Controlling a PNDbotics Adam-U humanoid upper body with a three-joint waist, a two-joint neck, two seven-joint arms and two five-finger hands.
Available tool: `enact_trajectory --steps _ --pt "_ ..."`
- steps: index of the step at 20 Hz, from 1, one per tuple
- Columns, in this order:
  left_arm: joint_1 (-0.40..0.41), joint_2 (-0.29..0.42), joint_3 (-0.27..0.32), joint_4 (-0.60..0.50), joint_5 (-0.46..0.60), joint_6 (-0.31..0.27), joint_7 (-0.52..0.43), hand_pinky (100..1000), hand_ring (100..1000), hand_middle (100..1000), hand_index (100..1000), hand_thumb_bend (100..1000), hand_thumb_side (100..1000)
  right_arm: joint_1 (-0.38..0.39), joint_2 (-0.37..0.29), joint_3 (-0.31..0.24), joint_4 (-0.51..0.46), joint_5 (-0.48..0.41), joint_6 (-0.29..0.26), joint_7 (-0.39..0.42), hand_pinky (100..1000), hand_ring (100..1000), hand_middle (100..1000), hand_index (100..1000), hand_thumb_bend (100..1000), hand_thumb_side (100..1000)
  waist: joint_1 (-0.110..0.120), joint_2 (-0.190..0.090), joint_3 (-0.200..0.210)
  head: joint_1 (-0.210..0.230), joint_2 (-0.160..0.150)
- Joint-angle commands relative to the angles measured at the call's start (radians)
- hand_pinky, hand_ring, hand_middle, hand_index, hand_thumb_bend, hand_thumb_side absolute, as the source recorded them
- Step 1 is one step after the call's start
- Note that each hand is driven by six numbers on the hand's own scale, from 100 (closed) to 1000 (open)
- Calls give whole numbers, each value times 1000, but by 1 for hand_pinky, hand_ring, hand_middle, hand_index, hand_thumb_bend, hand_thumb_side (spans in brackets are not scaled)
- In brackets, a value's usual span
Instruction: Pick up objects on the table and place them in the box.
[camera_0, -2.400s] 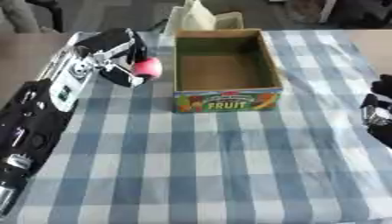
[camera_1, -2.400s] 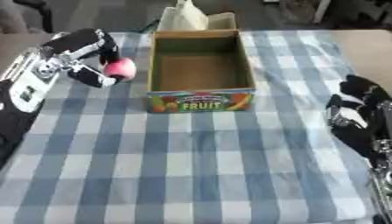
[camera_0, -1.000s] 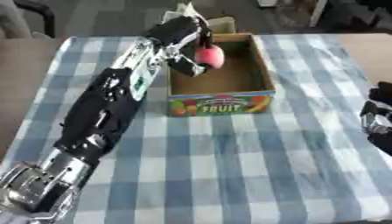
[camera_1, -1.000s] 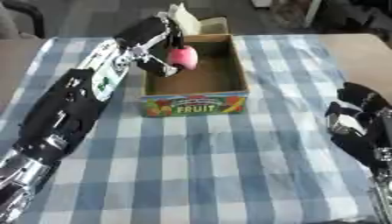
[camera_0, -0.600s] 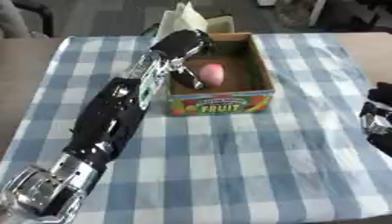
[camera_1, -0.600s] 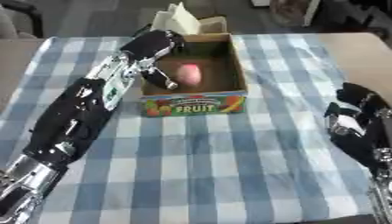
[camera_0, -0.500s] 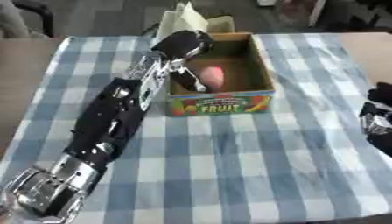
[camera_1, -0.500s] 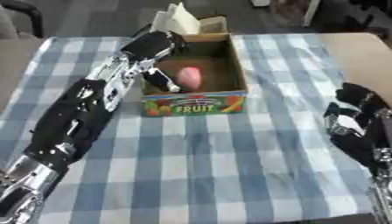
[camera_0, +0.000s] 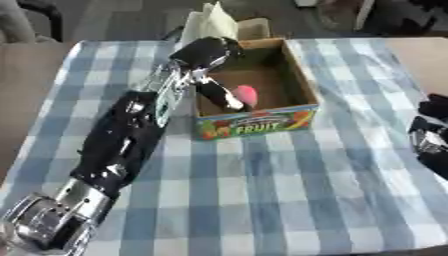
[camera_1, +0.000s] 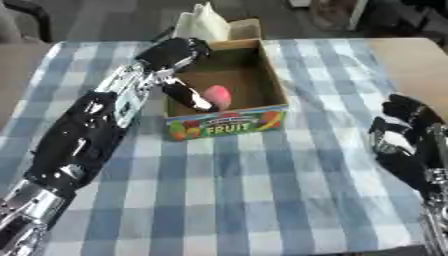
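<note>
A pink, rounded object (camera_0: 247, 94) lies on the floor of the cardboard fruit box (camera_0: 262, 125), near its front wall. My left arm stretches across the checked cloth, and my left hand (camera_0: 213, 88) reaches over the box's left wall with its fingers straight and pointing roughly level beside the pink object, holding nothing. My right hand (camera_1: 404, 136) hovers at the table's right edge, well away from the box, fingers relaxed.
A white paper bag or tissue pack (camera_0: 213, 21) stands just behind the box. The blue-and-white checked cloth (camera_0: 289, 195) covers the table. Bare tabletop (camera_0: 424, 55) shows at the far right.
My left hand carried the pink object from the table's left side over the box and let it go inside. Its fingers have since straightened beside it. The right hand has stayed put.
</note>
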Motion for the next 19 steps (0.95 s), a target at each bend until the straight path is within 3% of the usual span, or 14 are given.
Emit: enact_trajectory --steps 1,5,9,13,14,19 --pt "-14 36 7 -46 32 7 -10 720 680 712 813 833 598 -9 -10 -10 -10 -3 0 -5 735 819 728 828 100 100 -5 -16 5 -7 -10" --pt "24 100 35 -134 90 13 22 717 668 695 777 788 572 -5 -12 -17 -10 -1 0 -11 734 819 727 827 100 100 -3 -19 18 -18 -9" --pt "86 122 86 -230 151 56 63 699 627 642 704 679 508 -2 -12 -22 -9 1 1 -16 734 819 727 824 100 100 -3 -20 32 -35 -8" --pt "149 139 117 -318 214 117 104 687 606 611 661 538 442 -1 -12 -26 -9 1 1 -20 734 819 727 825 100 100 -6 -19 41 -40 -11" --pt "164 141 122 -337 230 133 110 686 603 605 656 467 422 -1 -12 -27 -9 1 1 -21 734 819 727 825 100 100 -7 -19 44 -41 -10" --pt "252 132 148 -422 309 208 123 687 599 597 643 310 419 -2 -13 -30 -10 2 1 -24 734 819 727 826 100 100 -10 -14 53 -45 -11"
